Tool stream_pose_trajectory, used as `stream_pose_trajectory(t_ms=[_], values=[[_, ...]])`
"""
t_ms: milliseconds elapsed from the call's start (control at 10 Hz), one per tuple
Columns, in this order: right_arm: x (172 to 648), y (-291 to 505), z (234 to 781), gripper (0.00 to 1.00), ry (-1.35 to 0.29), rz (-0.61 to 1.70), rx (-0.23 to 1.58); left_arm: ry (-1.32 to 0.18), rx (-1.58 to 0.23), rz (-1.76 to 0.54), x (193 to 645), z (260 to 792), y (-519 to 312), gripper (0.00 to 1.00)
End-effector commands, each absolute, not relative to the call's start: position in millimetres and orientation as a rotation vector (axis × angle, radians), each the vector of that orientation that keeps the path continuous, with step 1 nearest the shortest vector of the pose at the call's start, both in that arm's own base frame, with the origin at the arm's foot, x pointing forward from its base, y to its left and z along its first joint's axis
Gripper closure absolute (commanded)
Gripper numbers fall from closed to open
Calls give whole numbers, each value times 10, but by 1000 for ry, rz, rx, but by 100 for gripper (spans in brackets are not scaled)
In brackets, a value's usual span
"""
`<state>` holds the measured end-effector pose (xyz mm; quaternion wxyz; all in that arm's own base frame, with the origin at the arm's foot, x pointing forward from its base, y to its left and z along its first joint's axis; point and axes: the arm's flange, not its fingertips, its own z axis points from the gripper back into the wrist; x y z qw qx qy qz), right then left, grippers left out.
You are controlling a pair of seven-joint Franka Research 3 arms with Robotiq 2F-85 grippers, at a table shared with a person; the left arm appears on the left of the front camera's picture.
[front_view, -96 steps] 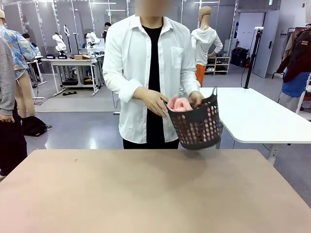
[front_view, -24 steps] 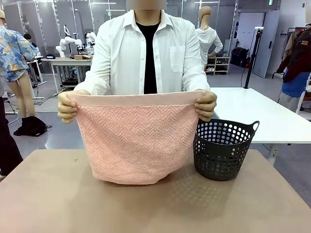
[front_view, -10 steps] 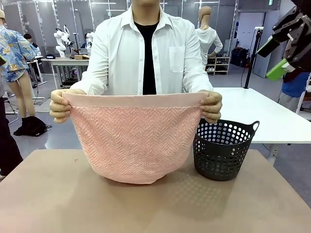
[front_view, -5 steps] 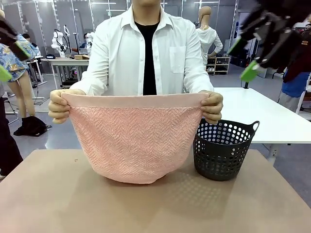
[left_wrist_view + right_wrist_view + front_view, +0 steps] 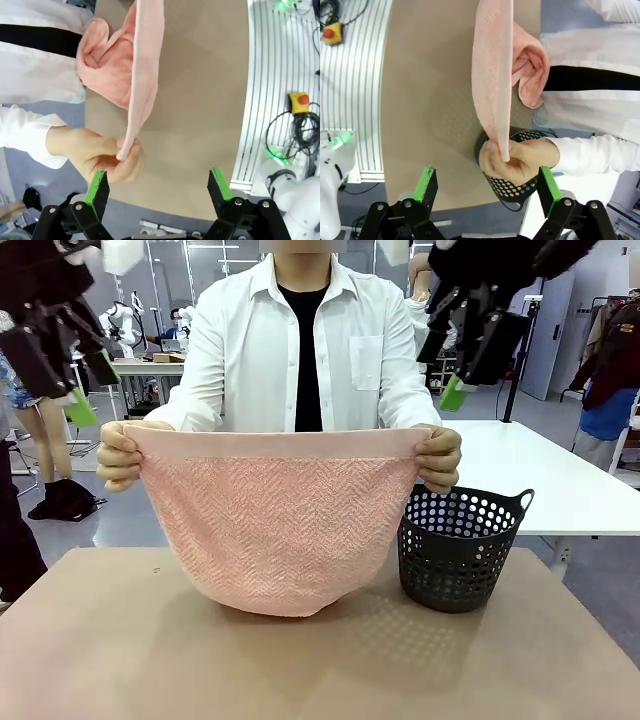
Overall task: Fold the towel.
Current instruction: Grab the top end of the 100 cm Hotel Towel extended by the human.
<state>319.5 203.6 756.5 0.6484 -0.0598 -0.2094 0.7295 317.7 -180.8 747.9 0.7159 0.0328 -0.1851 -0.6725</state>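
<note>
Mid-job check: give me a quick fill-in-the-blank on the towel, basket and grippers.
The towel is held up at its top corners by the ____, not by a gripper.
The basket stands on the table on the robot's ____ side of the towel.
The left gripper and right gripper both have jaws ____.
Missing words: person; right; open.

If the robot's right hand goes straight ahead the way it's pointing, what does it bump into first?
Probably the person's hand pinching the corner of the towel; in the wrist view it sits straight ahead of the open right hand. The basket lies behind it, though depth is hard to judge.
</note>
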Motion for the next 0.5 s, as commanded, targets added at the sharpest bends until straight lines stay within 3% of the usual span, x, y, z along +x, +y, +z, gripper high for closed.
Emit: stream_pose_trajectory(t_ms=[0,400], values=[[3315,2224,7601,0,-445,1632,-169,-416,123,-1456,3216,7512,-2033,0],[3535,2475,7501,0,-413,1633,-216,-396,154,-1486,3427,7364,-2362,0]])
